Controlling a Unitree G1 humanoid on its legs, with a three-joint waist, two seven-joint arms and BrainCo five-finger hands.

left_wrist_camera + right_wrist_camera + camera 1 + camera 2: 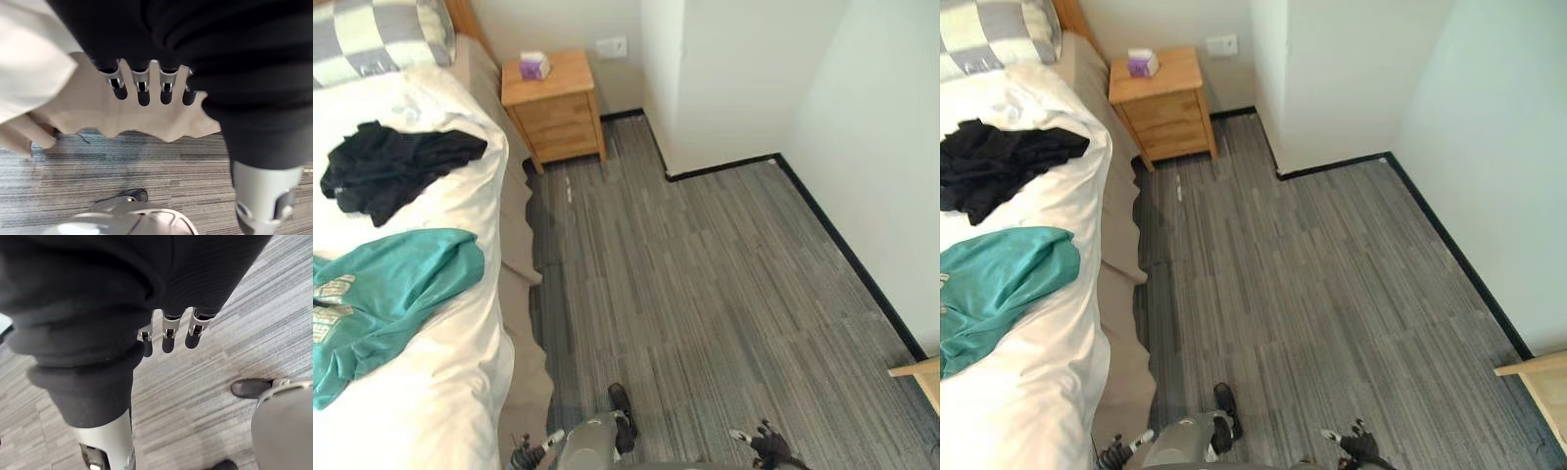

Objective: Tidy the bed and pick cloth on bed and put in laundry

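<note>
Step in hand: approach, with nothing grasped yet. The black cloth [396, 168] and the teal garment [391, 289] lie on the bed [440, 392]. The left hand [143, 92] hangs beside the bed and the right hand [167, 337] over the carpet, fingers straight and empty. Next move: reach over the bed's edge for the teal garment.

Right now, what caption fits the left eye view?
On the white bed lie a black garment and teal top, wooden nightstand beyond.

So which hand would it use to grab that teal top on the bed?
Probably the left. The bed and the teal top lie on the robot's left, and the left hand hangs open right beside the bed skirt. The right hand hangs open over the carpet, farther away.
</note>
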